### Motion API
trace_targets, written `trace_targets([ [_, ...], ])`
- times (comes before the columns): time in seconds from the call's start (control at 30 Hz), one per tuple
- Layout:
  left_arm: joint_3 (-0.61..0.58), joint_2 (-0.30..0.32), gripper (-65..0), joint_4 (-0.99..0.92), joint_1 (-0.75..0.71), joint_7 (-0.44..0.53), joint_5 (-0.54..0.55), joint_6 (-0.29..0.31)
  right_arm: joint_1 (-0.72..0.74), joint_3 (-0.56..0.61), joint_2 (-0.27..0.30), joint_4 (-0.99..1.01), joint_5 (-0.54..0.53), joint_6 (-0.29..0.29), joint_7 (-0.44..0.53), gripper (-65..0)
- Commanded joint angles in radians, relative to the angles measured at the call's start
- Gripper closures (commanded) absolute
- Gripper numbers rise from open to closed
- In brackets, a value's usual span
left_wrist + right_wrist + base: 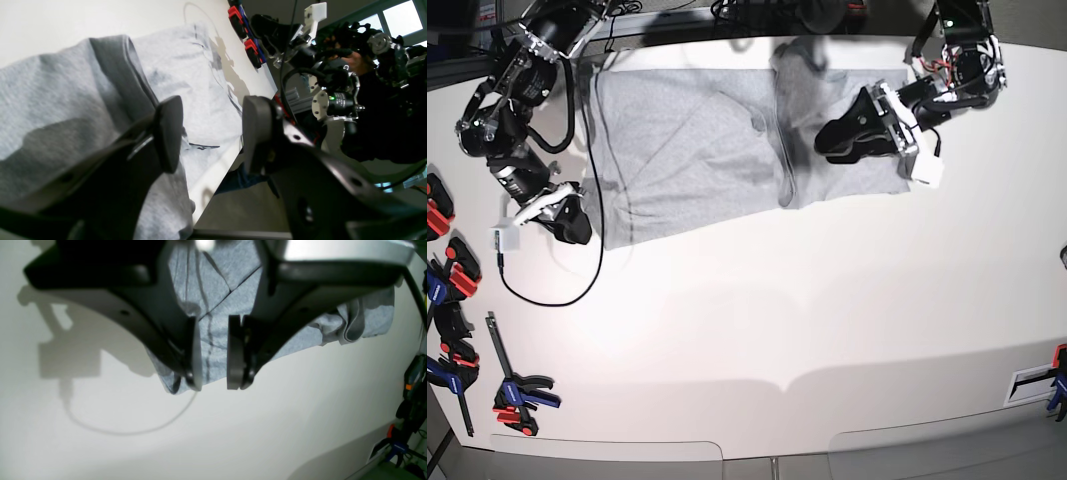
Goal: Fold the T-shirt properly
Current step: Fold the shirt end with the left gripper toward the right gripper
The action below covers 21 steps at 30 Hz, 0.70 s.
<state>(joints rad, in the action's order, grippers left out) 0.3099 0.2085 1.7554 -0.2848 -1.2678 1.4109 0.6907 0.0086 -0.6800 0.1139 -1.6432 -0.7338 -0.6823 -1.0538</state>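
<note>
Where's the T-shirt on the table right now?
In the base view the T-shirt lies spread along the table's far edge, between the two arms, with the left tool over its right part.

A large light heather-grey cotton T-shirt (pixel 707 150) lies spread along the far edge of the white surface (pixel 777 330). The left claw (pixel 827 137) hangs over the shirt's right portion. The right claw (pixel 572 225) sits just beside its lower left corner. Red-and-black clamps (pixel 522 395) lie near the left edge.
</note>
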Motion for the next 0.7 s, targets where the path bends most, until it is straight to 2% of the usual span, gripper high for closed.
trace_targets([
  [0.0, 0.01, 0.006, -26.7, 0.026, 0.008, 0.013, 0.037, 0.007, 0.016, 0.0, 0.014, -0.019, -0.029, -0.016, 0.025, -12.5],
  [0.13, 0.051, 0.006, -26.7, 0.056, 0.008, 0.012, 0.036, 0.007, 0.016, 0.0, 0.017, -0.019, -0.029, -0.016, 0.019, -12.6],
  [0.17, 0.068, 0.008, -26.7, 0.063, 0.008, 0.013, 0.036, 0.007, 0.016, -0.001, 0.019, -0.019, -0.028, -0.016, 0.014, -14.2],
  [0.27, 0.124, 0.025, -26.7, 0.079, 0.008, 0.013, 0.035, 0.007, 0.01, 0.0, 0.037, -0.019, -0.027, -0.016, 0.006, -24.6],
  [0.33, 0.166, 0.048, -26.7, 0.081, 0.007, 0.023, 0.021, 0.007, 0.004, -0.001, 0.051, -0.019, -0.023, -0.016, 0.006, -27.8],
  [0.53, 0.275, 0.104, -26.7, 0.081, 0.005, 0.12, -0.1, 0.007, -0.022, -0.002, 0.093, -0.019, 0.016, -0.016, -0.002, -28.3],
  [0.67, 0.3, 0.108, -26.7, 0.081, 0.005, 0.126, -0.129, 0.007, -0.064, -0.002, 0.111, -0.017, -0.008, -0.016, -0.032, -28.3],
])
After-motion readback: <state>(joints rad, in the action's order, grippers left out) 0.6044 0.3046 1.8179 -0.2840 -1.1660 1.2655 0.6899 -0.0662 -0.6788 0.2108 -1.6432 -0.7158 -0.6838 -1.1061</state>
